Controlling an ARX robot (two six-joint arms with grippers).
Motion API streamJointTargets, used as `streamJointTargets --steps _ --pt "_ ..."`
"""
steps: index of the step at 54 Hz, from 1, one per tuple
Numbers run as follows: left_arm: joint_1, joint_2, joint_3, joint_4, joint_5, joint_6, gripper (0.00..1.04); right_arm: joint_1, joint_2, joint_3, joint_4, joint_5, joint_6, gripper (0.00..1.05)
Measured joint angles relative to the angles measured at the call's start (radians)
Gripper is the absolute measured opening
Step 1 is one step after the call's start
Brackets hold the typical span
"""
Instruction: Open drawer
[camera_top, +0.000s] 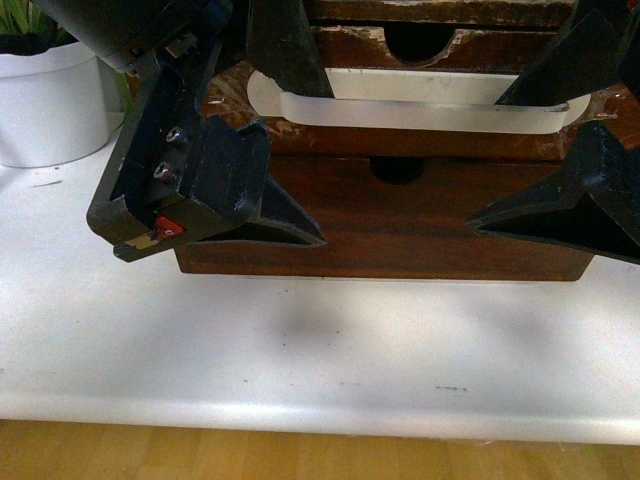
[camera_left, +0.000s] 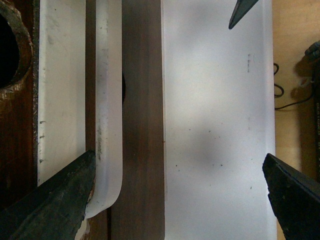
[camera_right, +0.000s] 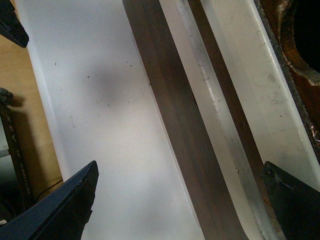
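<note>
The drawer (camera_top: 420, 146) is dark brown wood with chipped edges, the middle one of a small chest on the white table. Its long white handle (camera_top: 420, 112) runs across its front. My left gripper (camera_top: 290, 140) is open, with one finger above and one below the handle's left end. My right gripper (camera_top: 545, 140) is open and straddles the handle's right end the same way. In the left wrist view the handle (camera_left: 109, 100) ends right by one finger (camera_left: 55, 200) of the left gripper (camera_left: 175, 200). In the right wrist view the handle (camera_right: 220, 120) runs between the fingers of the right gripper (camera_right: 180, 200).
A drawer with a half-round notch sits below, and another drawer with a half-round notch (camera_top: 420, 40) above. A white plant pot (camera_top: 50, 100) stands at the back left. The table's front edge (camera_top: 320, 425) is near, with wooden floor and cables (camera_left: 285, 95) beyond.
</note>
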Motion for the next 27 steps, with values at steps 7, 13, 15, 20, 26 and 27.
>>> streamJointTargets --steps 7,13,15,20,26,27 --pt "-0.002 0.003 0.002 -0.021 -0.007 0.016 0.99 0.000 0.000 0.000 -0.008 -0.006 -0.006 0.96" --pt "-0.002 0.003 0.005 -0.037 -0.006 0.029 0.99 0.002 -0.001 0.000 -0.029 -0.016 -0.021 0.96" --pt "-0.002 0.003 0.006 -0.043 -0.006 0.035 0.99 0.003 -0.002 0.000 -0.034 -0.018 -0.025 0.96" --pt "-0.002 0.001 0.008 -0.060 -0.007 0.045 0.99 0.004 -0.006 0.000 -0.040 -0.022 -0.030 0.96" --pt "0.000 -0.005 0.009 -0.079 -0.006 0.057 0.99 0.007 -0.015 0.000 -0.060 -0.026 -0.038 0.96" --pt "0.000 -0.006 0.009 -0.081 -0.006 0.058 0.99 0.007 -0.016 0.000 -0.063 -0.026 -0.039 0.96"
